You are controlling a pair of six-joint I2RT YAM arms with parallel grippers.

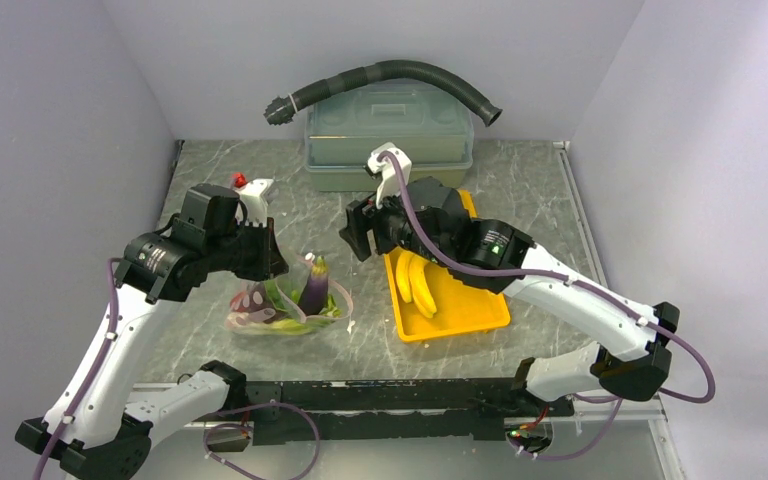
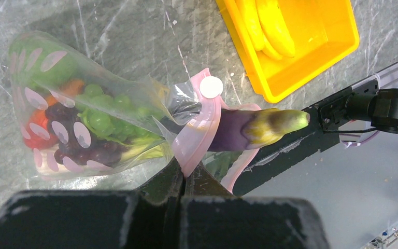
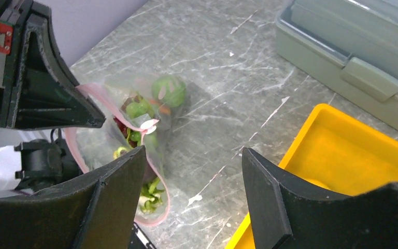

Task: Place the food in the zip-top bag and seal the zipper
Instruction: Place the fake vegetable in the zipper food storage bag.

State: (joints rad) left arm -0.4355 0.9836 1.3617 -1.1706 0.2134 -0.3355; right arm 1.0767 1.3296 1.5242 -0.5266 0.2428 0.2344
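From above, the bag (image 1: 278, 308) lies on the desk (image 1: 540, 200) left of its middle, about halfway between the near and far edges. The left hand (image 1: 263, 252) is closed on the bag's raised mouth. An eggplant (image 1: 315, 285) stands in that mouth with its stem end up. The right hand (image 1: 360, 235) hangs open and holds nothing, between the bag and a yellow tray (image 1: 465, 312) that lies right of the middle. Bananas (image 1: 418, 285) lie in the tray. A grey-green box (image 1: 390, 140) sits at the far edge with a black hose (image 1: 390, 72) arching over it. In the left wrist view, the left hand's two fingers meet on the pink zipper strip (image 2: 203, 129), pinching one side of the rim. The mouth gapes and the eggplant pokes out past the strip, its greenish tip free of the bag. Green grapes (image 2: 101, 120), dark grapes (image 2: 83, 151) and red and orange pieces fill the bag's closed end. A corner of the tray with the bananas shows at the top. In the right wrist view, the right hand's fingers stand wide apart over bare desk, with nothing between them. The bag is beyond the left finger, the tray's corner is by the right finger, and the box is at the upper right.
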